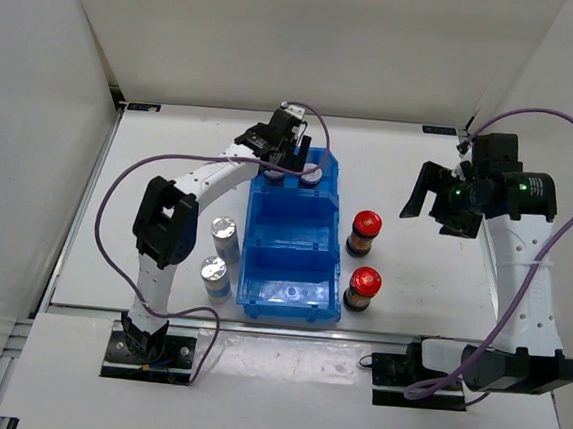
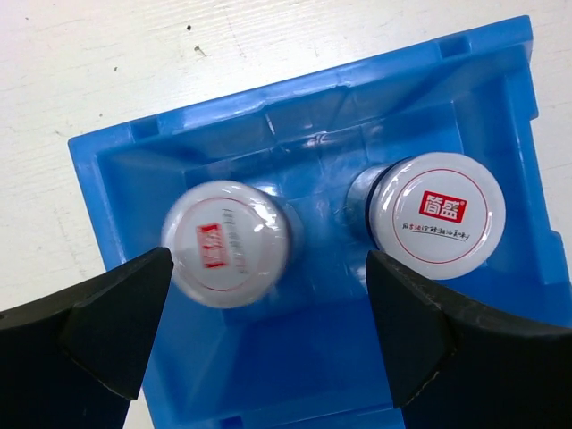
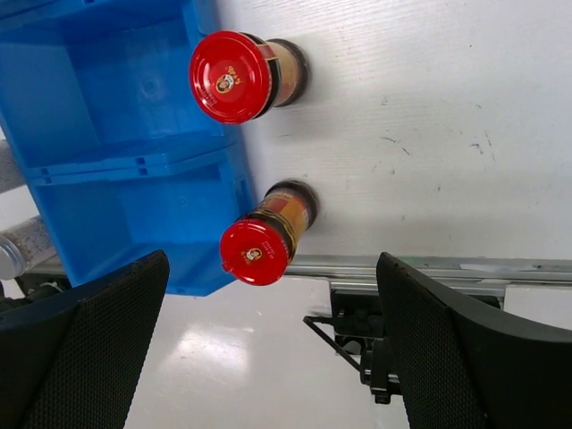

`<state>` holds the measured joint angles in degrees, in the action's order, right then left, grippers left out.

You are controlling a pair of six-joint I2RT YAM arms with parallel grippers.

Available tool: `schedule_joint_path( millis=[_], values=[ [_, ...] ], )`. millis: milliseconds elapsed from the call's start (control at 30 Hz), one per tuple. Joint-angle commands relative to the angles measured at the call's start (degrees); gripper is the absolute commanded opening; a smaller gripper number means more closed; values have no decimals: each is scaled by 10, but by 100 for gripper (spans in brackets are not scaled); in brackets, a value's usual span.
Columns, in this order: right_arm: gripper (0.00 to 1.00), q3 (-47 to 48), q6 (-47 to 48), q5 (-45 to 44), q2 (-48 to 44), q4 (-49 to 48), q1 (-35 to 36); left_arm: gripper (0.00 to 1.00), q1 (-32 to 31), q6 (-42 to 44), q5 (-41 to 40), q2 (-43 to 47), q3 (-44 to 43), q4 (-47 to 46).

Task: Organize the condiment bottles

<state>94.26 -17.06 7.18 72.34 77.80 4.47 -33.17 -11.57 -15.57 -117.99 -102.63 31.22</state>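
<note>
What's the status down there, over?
Left end effector open above grey-lidded bottles in far compartment of blue bin. Right end effector open, empty. Silver-capped pair, red-capped pair on table beside bin. No obstruction seen.

White panels (image 1: 282,33) boxing in the table (image 1: 392,154) suggest a lab

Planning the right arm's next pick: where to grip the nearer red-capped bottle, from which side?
Top-down, on the cap of the nearer red-capped bottle: it stands upright and round. Set fingers front and back; the blue bin sits close on its left.
</note>
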Motion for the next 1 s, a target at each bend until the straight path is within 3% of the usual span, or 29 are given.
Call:
schedule_joint_path(
  millis=[0, 233, 367, 567, 767, 967],
  values=[
    [100, -5, 16, -16, -7, 56, -3, 100, 6, 9, -23, 6, -3, -6],
    [100, -92, 26, -16, -19, 39, 2, 100, 12, 2, -87, 89, -2, 19],
    [100, -133, 26, -1, -19, -11, 26, 100, 17, 2, -121, 195, 52, 41],
    [100, -145, 47, -65, 50, -105, 122, 100, 47, -67, -80, 343, 161, 145],
    [100, -138, 74, -117, 124, -157, 179, 100, 52, -84, -58, 487, 285, 161],
    [100, -143, 116, -146, 183, -208, 193, 100, 63, -95, -46, 501, 308, 201]
  ],
)
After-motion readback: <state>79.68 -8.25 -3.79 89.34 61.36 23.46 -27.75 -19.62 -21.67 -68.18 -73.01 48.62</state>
